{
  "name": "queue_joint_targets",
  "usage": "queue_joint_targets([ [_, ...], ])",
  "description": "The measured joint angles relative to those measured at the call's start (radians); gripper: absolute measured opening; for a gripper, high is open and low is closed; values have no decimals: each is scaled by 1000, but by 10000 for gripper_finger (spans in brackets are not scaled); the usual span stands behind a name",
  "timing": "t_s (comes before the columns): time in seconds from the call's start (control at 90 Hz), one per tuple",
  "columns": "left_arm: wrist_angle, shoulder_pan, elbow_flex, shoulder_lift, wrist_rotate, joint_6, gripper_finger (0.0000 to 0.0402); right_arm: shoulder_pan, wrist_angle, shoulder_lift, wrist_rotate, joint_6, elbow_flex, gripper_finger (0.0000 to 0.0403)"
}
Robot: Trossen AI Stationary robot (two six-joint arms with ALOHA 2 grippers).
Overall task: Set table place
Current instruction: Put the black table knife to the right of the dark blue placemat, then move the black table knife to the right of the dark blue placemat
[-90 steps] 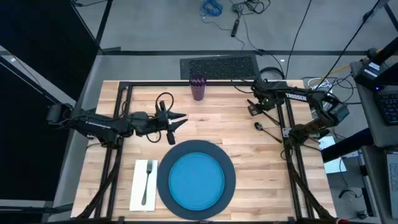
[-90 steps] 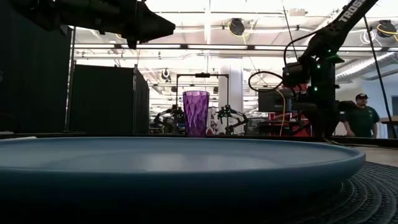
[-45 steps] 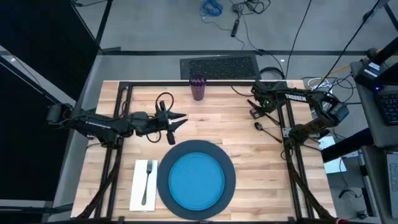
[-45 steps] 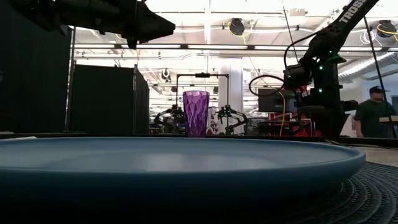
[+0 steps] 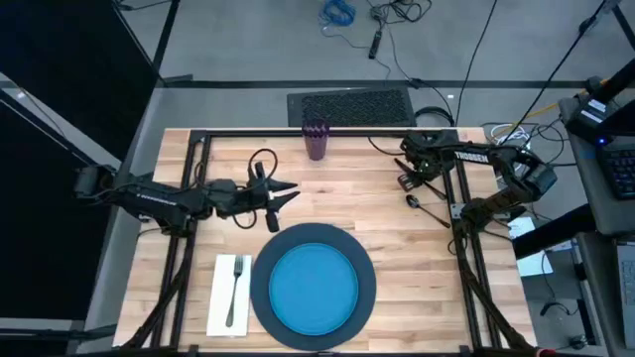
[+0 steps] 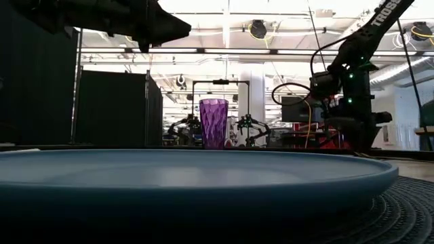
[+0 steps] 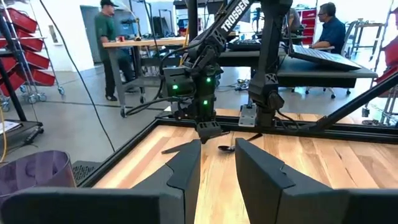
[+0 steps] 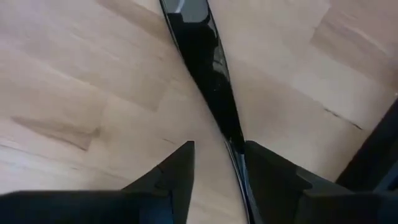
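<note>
- The right gripper [image 5: 405,181] hangs low over the table [image 5: 397,238] on its far right side, with its fingers [image 8: 177,168] parted narrowly to either side of a dark, shiny knife [image 8: 208,68] lying flat on the wood.
- In the right wrist view the knife's long axis slants up to the left from by the right finger and away from the gripper; the pads stand just beside it, and I cannot tell whether they touch it.
- A spoon [image 5: 425,207] lies just near that gripper, bowl toward the table's middle and handle slanting off toward the right edge and the near side.
- The left gripper [image 5: 290,191] hovers above the wood left of centre, pointing across toward the right arm, jaws open by a moderate gap and holding nothing.
- The dark grey charger [image 5: 261,288] sits at the near edge with the blue plate [image 5: 315,289] centred on it.
- The white napkin [image 5: 220,297] lies just left of the charger, long axis running near to far.
- The fork [image 5: 235,289] rests along the napkin, tines toward the far side.
- The purple cup [image 5: 316,139] stands upright at the far edge, well apart from the plate.
</note>
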Motion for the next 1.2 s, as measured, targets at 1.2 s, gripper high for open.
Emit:
queue_joint_targets([
  [1.2, 0, 0, 0, 0, 0, 1, 84, -15, -43, -3, -22, -77, 77, 106],
])
